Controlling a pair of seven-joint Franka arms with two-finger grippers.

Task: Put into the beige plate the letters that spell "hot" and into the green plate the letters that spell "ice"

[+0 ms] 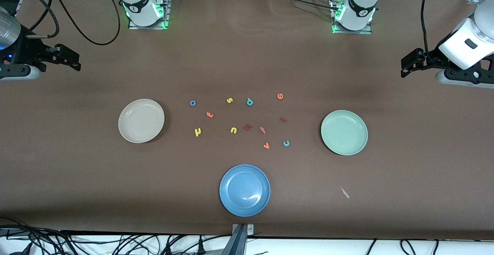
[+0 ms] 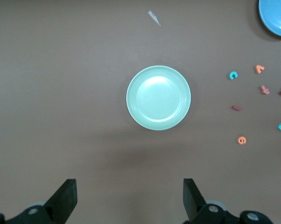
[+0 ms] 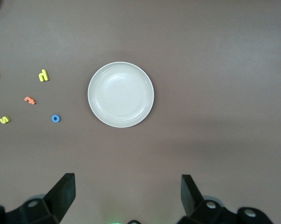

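The beige plate [image 1: 141, 120] [image 3: 121, 94] lies toward the right arm's end, the green plate [image 1: 344, 132] [image 2: 158, 97] toward the left arm's end; both hold nothing. Between them lie the yellow h [image 1: 198, 132], blue o [image 1: 193, 103], orange t [image 1: 209, 114], dark red i [image 1: 283, 119], teal c [image 1: 286, 143] and orange e [image 1: 280, 96]. My right gripper [image 1: 73, 60] [image 3: 126, 179] hangs open high beside the beige plate. My left gripper [image 1: 405, 66] [image 2: 129, 186] hangs open high beside the green plate. Neither holds anything.
A blue plate [image 1: 244, 190] sits nearest the front camera. Other letters lie among the task's: yellow s [image 1: 229, 100], yellow u [image 1: 233, 130], teal p [image 1: 249, 101], orange v [image 1: 266, 146], a pinkish letter [image 1: 263, 130]. A pale scrap [image 1: 344, 192] lies near the green plate.
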